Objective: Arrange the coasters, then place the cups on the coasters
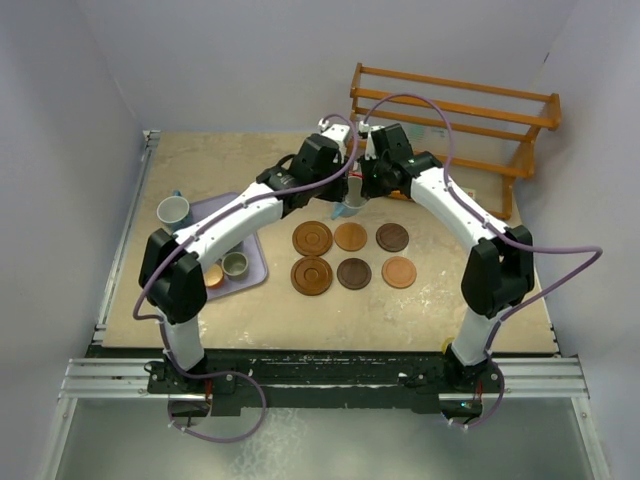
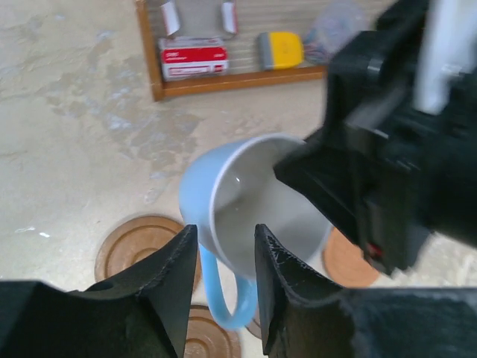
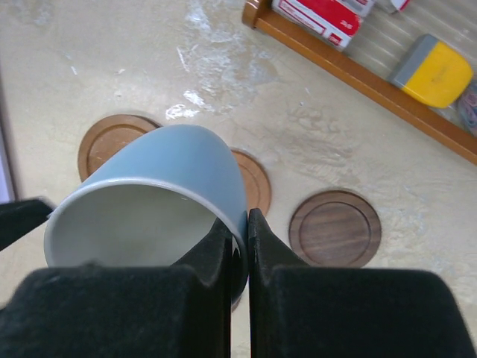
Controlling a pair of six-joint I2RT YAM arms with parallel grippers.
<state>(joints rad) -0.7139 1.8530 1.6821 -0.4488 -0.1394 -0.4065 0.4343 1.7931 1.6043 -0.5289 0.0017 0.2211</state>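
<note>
Above the coasters (image 1: 354,273), at the back row, both arms meet on one light-blue cup (image 3: 149,194), held off the table and tilted. Right gripper (image 3: 247,224): fingers pinched tight on the cup wall at the rim, one inside, one outside; judged to carry the weight. Left gripper (image 2: 225,233): fingers narrowly parted, straddling the cup wall; contact with it not resolvable. Reads as a hand-over in mid-air, likely so the right arm can serve the coasters on its own side. Six coasters lie in two rows of three, all bare, so arranging looks done. The other cups (image 1: 235,264) wait on or beside the lavender tray (image 1: 255,275), far left.
</note>
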